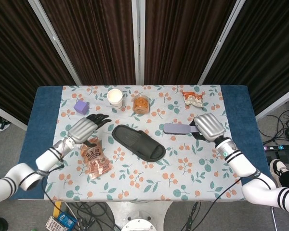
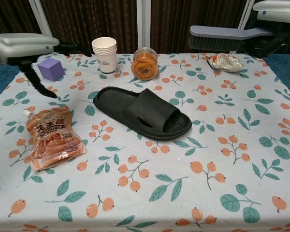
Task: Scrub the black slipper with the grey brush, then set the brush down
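Black slipper (image 1: 138, 142) on table; right hand (image 1: 209, 127) grips grey brush (image 1: 179, 128).

The left hand (image 1: 82, 130) reaches in from the lower left with fingers spread flat and empty at left of centre, while the right hand (image 1: 208, 127), its arm entering from the lower right, grips the grey brush (image 1: 179, 128) held aloft.

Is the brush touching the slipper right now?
No. The grey brush is held up by the right hand, clear of the black slipper.
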Controlling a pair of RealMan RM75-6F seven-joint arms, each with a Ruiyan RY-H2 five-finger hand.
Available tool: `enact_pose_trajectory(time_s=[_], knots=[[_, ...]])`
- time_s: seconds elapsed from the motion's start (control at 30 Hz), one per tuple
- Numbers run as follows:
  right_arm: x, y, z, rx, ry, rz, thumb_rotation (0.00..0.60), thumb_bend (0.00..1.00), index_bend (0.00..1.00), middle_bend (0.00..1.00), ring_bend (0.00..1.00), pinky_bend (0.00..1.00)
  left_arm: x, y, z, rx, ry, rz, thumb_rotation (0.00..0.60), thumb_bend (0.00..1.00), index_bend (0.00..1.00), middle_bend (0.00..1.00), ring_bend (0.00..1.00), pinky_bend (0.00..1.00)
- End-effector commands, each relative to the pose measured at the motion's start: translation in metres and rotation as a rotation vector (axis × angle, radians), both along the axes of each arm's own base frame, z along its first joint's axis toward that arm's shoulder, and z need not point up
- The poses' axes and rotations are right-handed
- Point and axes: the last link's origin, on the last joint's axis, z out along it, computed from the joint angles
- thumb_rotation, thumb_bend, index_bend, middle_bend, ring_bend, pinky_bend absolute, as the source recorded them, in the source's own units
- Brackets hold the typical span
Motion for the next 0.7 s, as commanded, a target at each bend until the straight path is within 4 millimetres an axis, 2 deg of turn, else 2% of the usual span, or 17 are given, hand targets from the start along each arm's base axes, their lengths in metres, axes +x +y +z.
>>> enact_pose_trajectory(time_s=[0.03,0.27,0.5,0.63,0.7], knots=[[0.002,0.0,-0.003,0.011,0.011,-0.007,0.6,0.75,1.0,1.0,1.0,1.0,0.024,0.021,-0.038,-0.057,0.072,-0.041,0.6,0.09,0.15,0.16,0.1,0.16],[0.005,0.0,-0.007,0.016,0.022,-0.006,0.6,0.75,1.0,1.0,1.0,1.0,0.024,0.039,-0.066,-0.095,0.166,-0.007,0.6,0.09,0.15,0.16,0.1,0.16],[0.003,0.0,-0.015,0.023,0.037,-0.01,0.6,0.75,1.0,1.0,1.0,1.0,0.026,0.039,-0.085,-0.141,0.181,0.018,0.6,0.13,0.15,0.16,0.1,0.16],[0.002,0.0,-0.023,0.038,0.05,-0.011,0.6,0.75,1.0,1.0,1.0,1.0,0.029,0.041,-0.091,-0.161,0.169,0.045,0.6,0.19,0.16,0.16,0.1,0.17],[0.002,0.0,-0.027,0.047,0.059,-0.007,0.6,0.75,1.0,1.0,1.0,1.0,0.03,0.043,-0.093,-0.164,0.158,0.06,0.6,0.23,0.21,0.22,0.11,0.2]])
